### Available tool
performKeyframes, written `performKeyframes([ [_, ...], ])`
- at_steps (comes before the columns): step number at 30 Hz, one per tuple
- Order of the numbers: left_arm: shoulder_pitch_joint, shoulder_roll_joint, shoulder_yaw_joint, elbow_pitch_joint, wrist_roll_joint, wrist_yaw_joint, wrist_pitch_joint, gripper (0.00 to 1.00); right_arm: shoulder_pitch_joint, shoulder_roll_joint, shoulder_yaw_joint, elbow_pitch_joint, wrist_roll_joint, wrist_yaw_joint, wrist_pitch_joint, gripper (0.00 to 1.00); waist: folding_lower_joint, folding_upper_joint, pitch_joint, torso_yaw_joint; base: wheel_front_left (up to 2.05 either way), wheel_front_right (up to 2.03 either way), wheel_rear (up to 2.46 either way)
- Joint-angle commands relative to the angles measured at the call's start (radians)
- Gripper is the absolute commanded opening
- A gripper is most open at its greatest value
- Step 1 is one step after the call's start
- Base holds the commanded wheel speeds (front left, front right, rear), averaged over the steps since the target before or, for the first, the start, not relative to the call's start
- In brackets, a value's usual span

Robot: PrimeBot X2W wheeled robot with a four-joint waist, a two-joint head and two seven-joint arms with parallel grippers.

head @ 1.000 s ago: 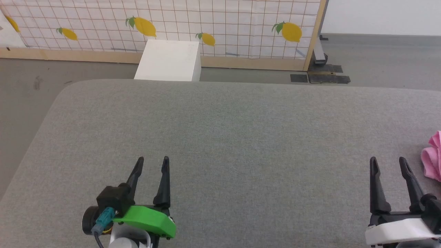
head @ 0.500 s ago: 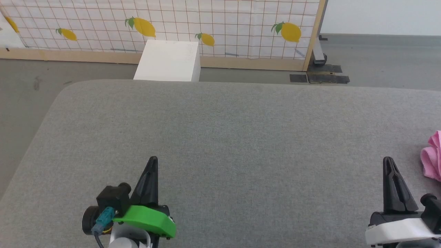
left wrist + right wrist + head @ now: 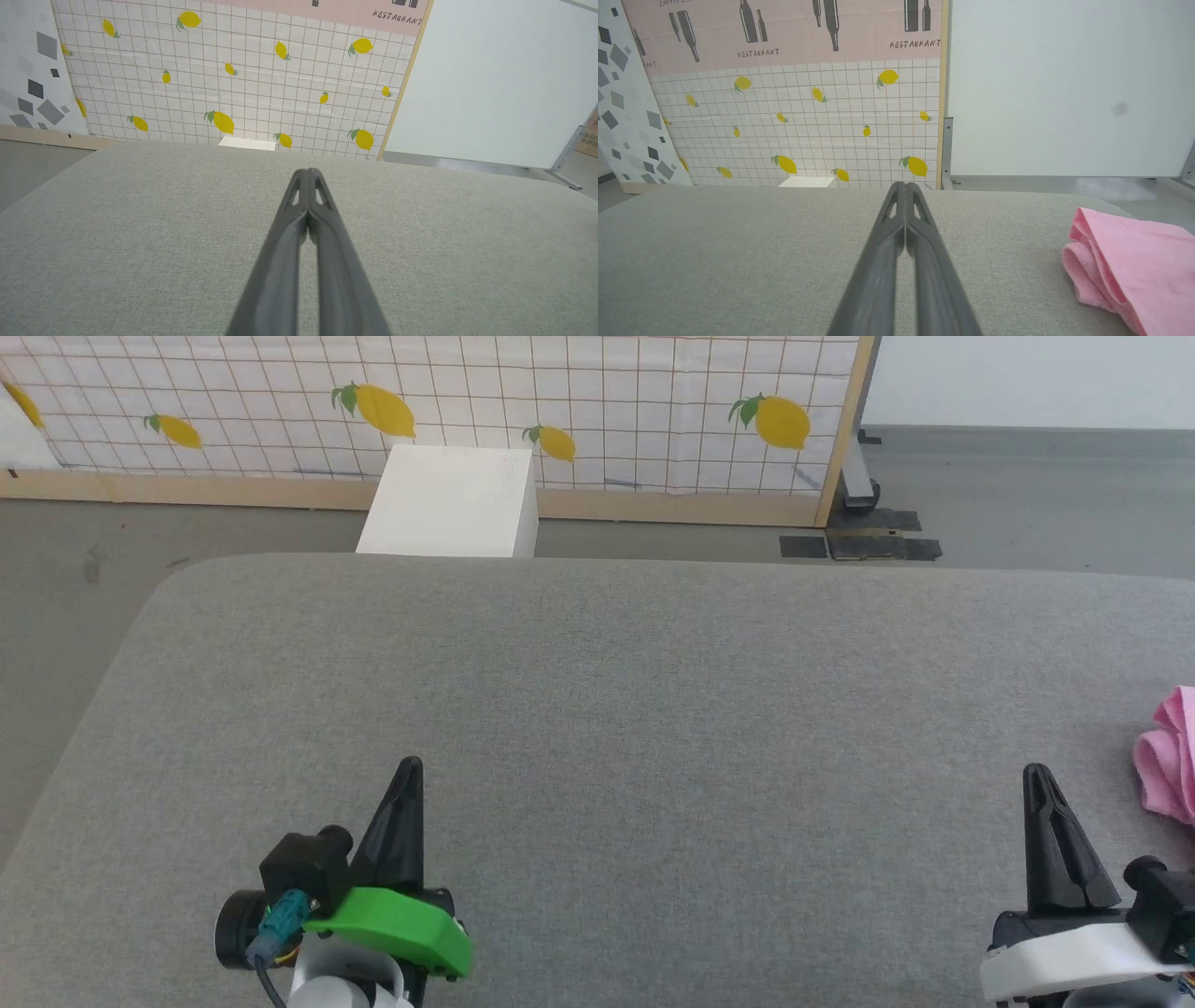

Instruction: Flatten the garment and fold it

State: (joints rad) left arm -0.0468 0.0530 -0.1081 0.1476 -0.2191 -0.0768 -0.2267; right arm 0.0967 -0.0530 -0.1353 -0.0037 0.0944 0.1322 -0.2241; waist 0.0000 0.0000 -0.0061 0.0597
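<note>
the pink garment (image 3: 1169,767) lies bunched at the grey table's (image 3: 616,709) right edge; left gripper (image 3: 408,767) and right gripper (image 3: 1034,775) clenched, empty.

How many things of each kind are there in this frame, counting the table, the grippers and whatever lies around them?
Light-pink crumpled knit garment: 1
Grey fabric-covered table: 1
Plain white box beyond the table's far edge: 1
Dark two-fingered grippers, the left gripper and the right gripper, both shut and empty: 2
Total: 5

pink garment (image 3: 1167,770) cut off at right edge, bunched, tag hidden
</note>
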Motion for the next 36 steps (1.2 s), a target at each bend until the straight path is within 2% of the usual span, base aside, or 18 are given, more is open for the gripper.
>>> performKeyframes([
  [1,0.007,0.0,0.005,-0.008,0.011,0.007,0.007,0.0,-0.014,0.0,0.006,0.001,-0.01,0.0,0.006,0.0,0.0,0.0,0.0,-0.001,0.0,0.0,0.0],
  [36,0.02,-0.001,0.038,-0.053,0.079,0.03,0.078,0.0,-0.04,0.001,0.048,0.002,-0.037,-0.001,0.077,0.0,0.0,0.0,0.002,-0.02,0.0,0.0,0.0],
])
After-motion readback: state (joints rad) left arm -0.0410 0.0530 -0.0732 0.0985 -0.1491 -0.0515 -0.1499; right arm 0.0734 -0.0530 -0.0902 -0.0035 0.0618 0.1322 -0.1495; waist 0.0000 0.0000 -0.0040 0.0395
